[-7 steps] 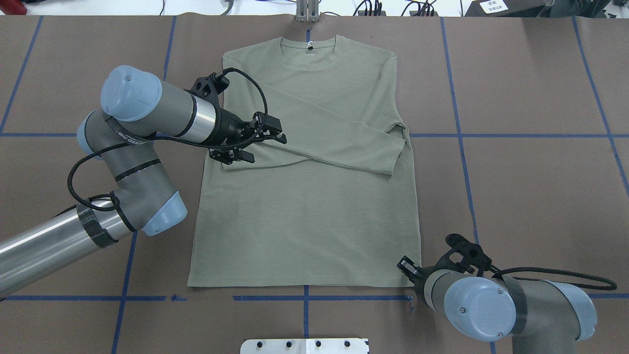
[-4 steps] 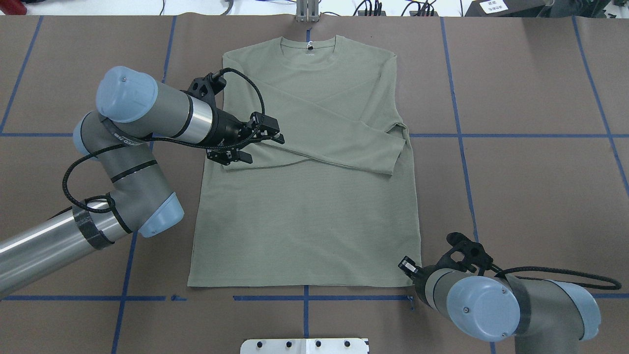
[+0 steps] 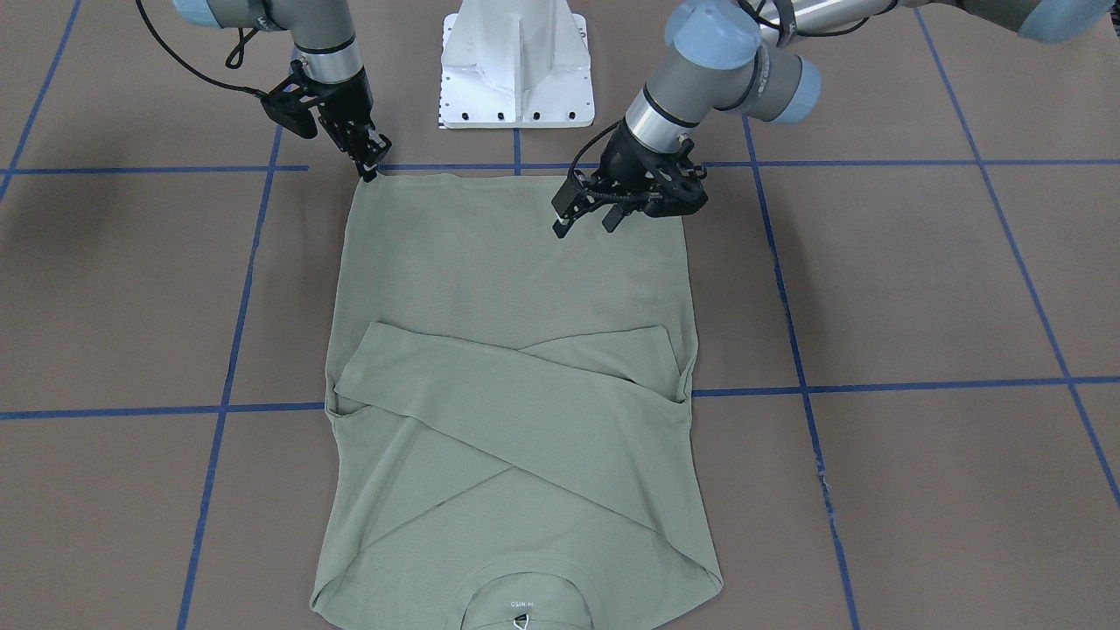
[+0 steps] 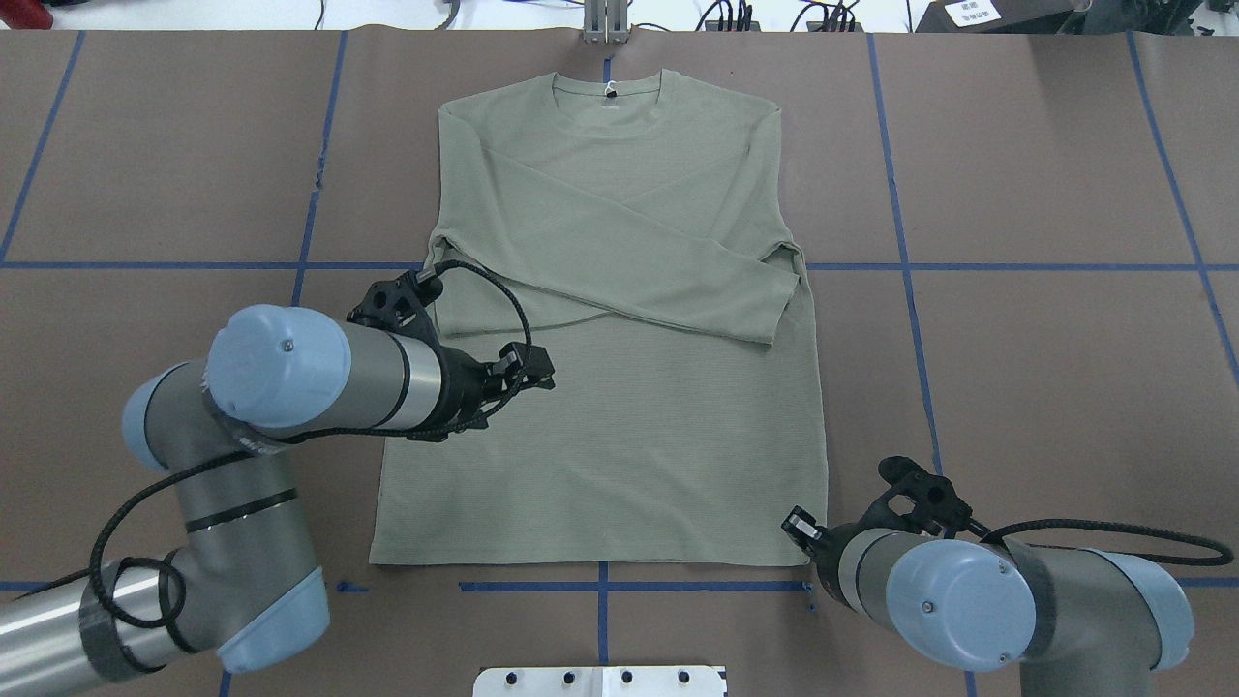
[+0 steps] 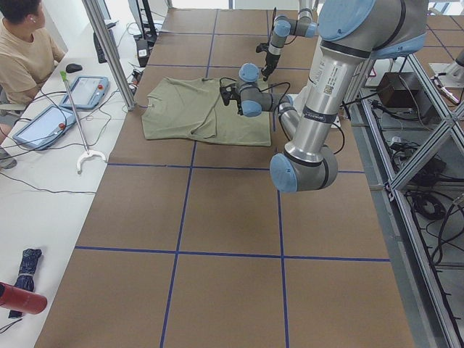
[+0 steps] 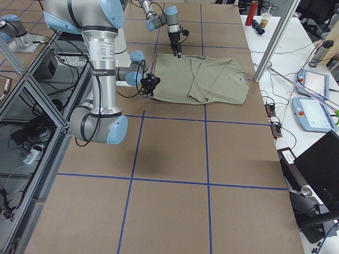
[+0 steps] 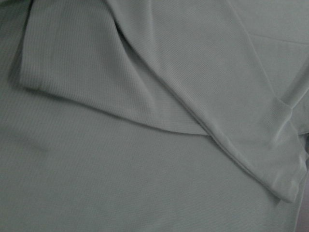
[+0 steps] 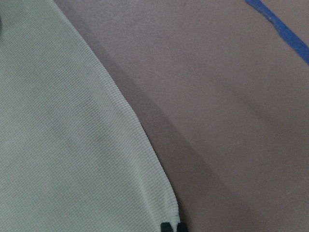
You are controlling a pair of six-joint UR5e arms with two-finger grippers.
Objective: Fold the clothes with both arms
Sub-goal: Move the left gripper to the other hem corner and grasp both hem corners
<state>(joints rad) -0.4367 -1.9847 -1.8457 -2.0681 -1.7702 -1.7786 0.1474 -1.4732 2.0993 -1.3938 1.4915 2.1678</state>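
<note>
On my overhead feed the left arm point(image 4: 281, 378) reaches in from the desk's point(image 4: 1045, 387) left side. Its left claw point(image 3: 584, 227) hangs over the lower body of the shirt point(image 4: 619, 455), fingers spread wide with nothing between them. Its wrist camera shows only ribbed green fabric and a sleeve cuff lying on it.

The shirt lies flat at the middle of the desk. The collar point(image 4: 607, 92) and white hang tag point(image 4: 611, 91) point to the far edge and the hem runs along the edge nearest the robot. Both sleeves point(image 4: 629, 261) are folded in and cross over the chest.

Further right, the right claw point(image 3: 371, 168) sits at the shirt's right hem corner. On the wrist feed I see two black tips close together right at that corner. It looks to me as if they are pinching the fabric, though the tips are cut off at the frame's edge. The right arm point(image 4: 958, 600) comes in from the near right corner.

Blue tape lines point(image 4: 1016, 266) grid the brown desk. The white pedestal point(image 3: 516, 61) stands at the middle of the near edge. At the far edge a person point(image 5: 25, 51) sits by two tablets point(image 5: 85, 92).
</note>
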